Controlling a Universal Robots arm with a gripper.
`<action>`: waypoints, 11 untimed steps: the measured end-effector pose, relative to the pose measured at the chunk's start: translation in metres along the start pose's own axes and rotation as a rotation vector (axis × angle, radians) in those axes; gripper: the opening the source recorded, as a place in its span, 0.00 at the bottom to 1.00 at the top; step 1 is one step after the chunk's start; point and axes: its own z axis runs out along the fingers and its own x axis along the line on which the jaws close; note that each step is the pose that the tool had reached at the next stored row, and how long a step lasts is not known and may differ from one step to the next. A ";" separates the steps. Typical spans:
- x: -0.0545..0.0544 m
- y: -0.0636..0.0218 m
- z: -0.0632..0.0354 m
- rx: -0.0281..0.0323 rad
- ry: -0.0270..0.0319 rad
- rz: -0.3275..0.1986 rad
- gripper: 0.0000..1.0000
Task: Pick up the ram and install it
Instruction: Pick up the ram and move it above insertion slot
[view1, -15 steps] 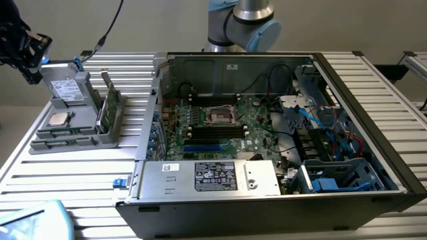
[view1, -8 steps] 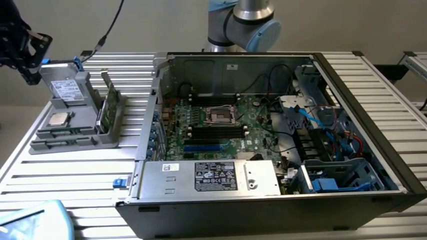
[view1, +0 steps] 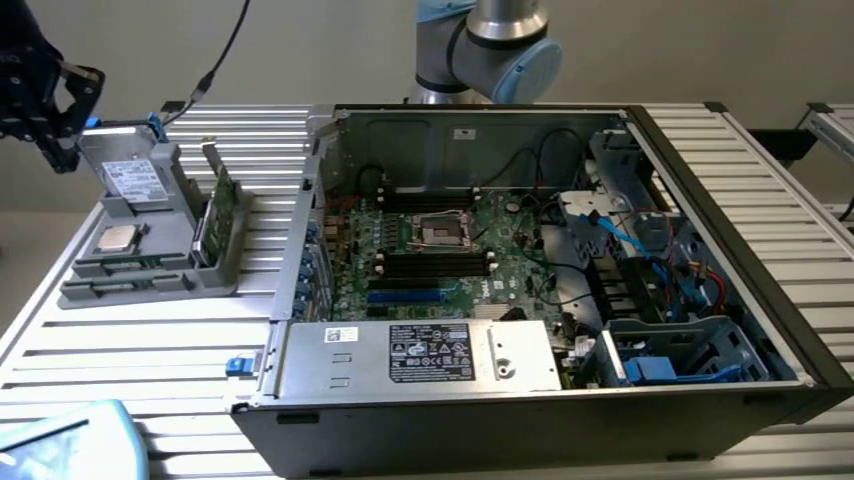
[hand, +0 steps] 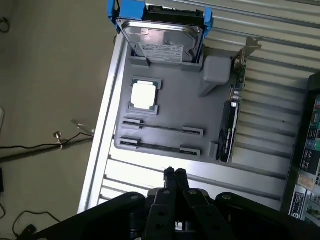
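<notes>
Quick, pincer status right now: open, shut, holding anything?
Pincer: shut, fingertips pressed together, nothing held between them.

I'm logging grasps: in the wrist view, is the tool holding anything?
No, the tool is shut, its tips pressed together with nothing between them.

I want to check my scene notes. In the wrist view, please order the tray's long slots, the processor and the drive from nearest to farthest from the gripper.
1. Long slots, at the edge of the tray nearest the gripper.
2. Processor, mid-tray.
3. Drive, at the tray's far end.
</notes>
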 end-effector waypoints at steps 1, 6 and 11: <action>0.000 0.0000 0.0003 0.0005 0.0014 -0.019 0.11; 0.000 -0.0002 0.0023 -0.0010 0.0080 -0.110 0.11; 0.000 -0.0004 0.0050 -0.0024 0.0143 -0.201 0.11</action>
